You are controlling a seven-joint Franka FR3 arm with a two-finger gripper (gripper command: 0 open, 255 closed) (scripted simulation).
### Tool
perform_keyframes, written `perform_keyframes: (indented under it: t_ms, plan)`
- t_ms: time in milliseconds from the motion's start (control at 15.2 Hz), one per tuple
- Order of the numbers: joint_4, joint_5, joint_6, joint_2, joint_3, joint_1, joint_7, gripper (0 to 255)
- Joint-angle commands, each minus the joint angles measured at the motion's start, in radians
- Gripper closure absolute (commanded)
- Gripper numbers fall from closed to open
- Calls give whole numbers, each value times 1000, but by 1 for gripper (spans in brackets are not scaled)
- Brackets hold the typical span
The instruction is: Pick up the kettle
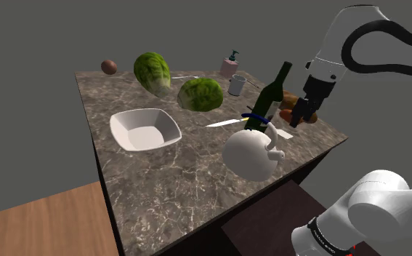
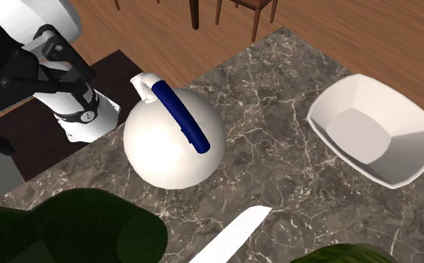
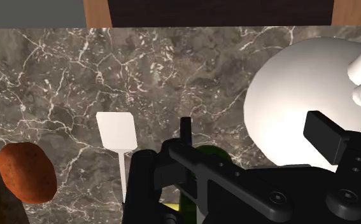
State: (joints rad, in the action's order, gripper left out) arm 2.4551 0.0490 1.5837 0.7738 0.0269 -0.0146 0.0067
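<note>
My fingers (image 3: 325,135) stand apart, gripping nothing, near the bottle (image 1: 269,98). The white kettle (image 1: 251,153) sits on the table (image 1: 160,182) just beside that bottle, close to the edge by my stand. I judge its round body stiff, smooth and too wide to pinch, perhaps heavy, so I'd take the blue handle (image 2: 179,116) arching over its top.

Dim, even light; soft shadows.

The kettle (image 1: 249,154) is a fat round white thing, dark blue handle arched over the top, stubby spout on one side. Sits upright on the marbled bench (image 1: 160,182), near its edge.
</note>
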Motion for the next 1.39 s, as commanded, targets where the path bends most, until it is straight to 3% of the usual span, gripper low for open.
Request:
perform_keyframes:
  t_ms: [0, 792, 1320]
  plan:
    - [0, 0, 0, 0, 0, 0, 0, 0]
    - [-253, -173, -25, -214, -193, 69, 272, 0]
    - [-144, -179, 74, -204, -200, 72, 266, 0]
